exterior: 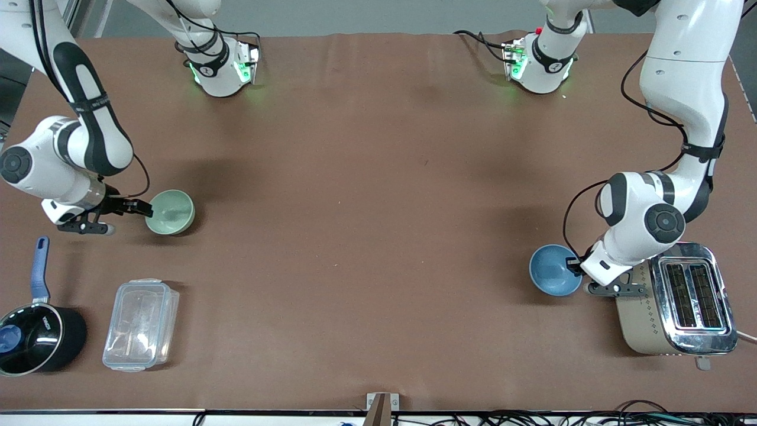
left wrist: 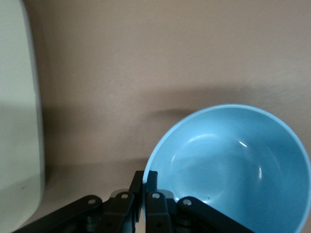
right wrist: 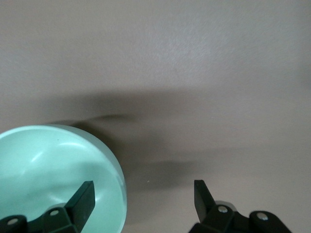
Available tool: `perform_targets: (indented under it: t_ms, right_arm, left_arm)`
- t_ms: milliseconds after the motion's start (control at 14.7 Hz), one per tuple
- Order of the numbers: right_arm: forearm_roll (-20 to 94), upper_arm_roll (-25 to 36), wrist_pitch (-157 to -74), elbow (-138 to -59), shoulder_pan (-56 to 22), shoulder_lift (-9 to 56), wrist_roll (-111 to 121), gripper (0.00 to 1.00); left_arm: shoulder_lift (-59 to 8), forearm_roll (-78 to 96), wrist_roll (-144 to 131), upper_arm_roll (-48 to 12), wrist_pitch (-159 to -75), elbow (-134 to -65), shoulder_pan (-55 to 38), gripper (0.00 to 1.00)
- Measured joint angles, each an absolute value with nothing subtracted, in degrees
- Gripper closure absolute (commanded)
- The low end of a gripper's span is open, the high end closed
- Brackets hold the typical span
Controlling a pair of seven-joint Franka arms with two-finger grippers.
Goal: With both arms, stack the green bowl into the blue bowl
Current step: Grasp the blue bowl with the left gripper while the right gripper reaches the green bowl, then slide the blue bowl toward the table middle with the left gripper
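The green bowl [exterior: 170, 212] sits on the brown table toward the right arm's end. My right gripper [exterior: 146, 209] is open and straddles its rim: in the right wrist view one finger is inside the green bowl [right wrist: 48, 170] and the other is outside it, with the gripper [right wrist: 143, 194] empty. The blue bowl [exterior: 554, 270] sits toward the left arm's end, beside the toaster. My left gripper [exterior: 575, 264] is shut on its rim; the left wrist view shows the fingers [left wrist: 151, 179] pinching the edge of the blue bowl [left wrist: 233, 165].
A chrome and beige toaster [exterior: 680, 302] stands right beside the left gripper, and its pale side shows in the left wrist view [left wrist: 17, 121]. A black saucepan with a blue handle [exterior: 35, 331] and a clear plastic container [exterior: 141, 324] lie nearer the front camera than the green bowl.
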State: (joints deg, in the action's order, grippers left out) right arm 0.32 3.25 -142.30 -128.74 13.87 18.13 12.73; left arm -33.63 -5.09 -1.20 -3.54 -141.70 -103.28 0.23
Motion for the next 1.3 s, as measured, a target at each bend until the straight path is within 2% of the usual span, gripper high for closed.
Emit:
perform_targets:
  t_ms: [136, 477, 682, 750, 955, 1023, 1159, 1295]
  right_arm:
    - [0.5, 2.9, -143.8, -129.3, 13.9, 18.9, 12.7, 0.16]
    - [4.3, 2.5, -144.0, -129.9, 13.8, 19.1, 12.8, 0.24]
    - [6.9, 1.9, -143.4, -130.1, 13.8, 19.5, 12.8, 0.3]
    - [8.0, 1.8, -143.0, -130.1, 13.8, 19.7, 12.8, 0.36]
    - [11.1, 1.7, -142.4, -130.1, 13.8, 20.0, 15.2, 0.83]
    - [12.2, 1.7, -142.0, -130.1, 13.9, 20.1, 16.3, 0.93]
    - [13.3, 1.8, -141.7, -129.9, 13.9, 20.1, 17.4, 1.0]
    - [13.4, 1.8, -140.4, -129.1, 13.9, 20.1, 17.8, 1.0]
  left_arm:
    - [-33.6, -5.1, -3.8, -6.4, -141.7, -102.8, 0.1, 1.0]
    - [-33.6, -5.1, -22.7, -18.6, -141.7, -102.4, -1.2, 1.0]
    - [-33.6, -5.1, -34.5, -20.8, -141.7, -102.4, -6.9, 1.0]
    - [-33.6, -5.1, -38.5, -20.8, -141.7, -102.3, -9.6, 1.0]
    - [-34.5, -5.2, -49.4, -20.7, -141.7, -100.4, -18.5, 1.0]
    - [-35.4, -5.2, -51.3, -20.6, -141.7, -99.5, -21.0, 1.0]
    - [-37.7, -5.2, -53.5, -20.2, -141.8, -97.3, -25.4, 0.99]
    - [-40.5, -5.2, -53.8, -19.4, -142.0, -94.6, -28.1, 0.98]
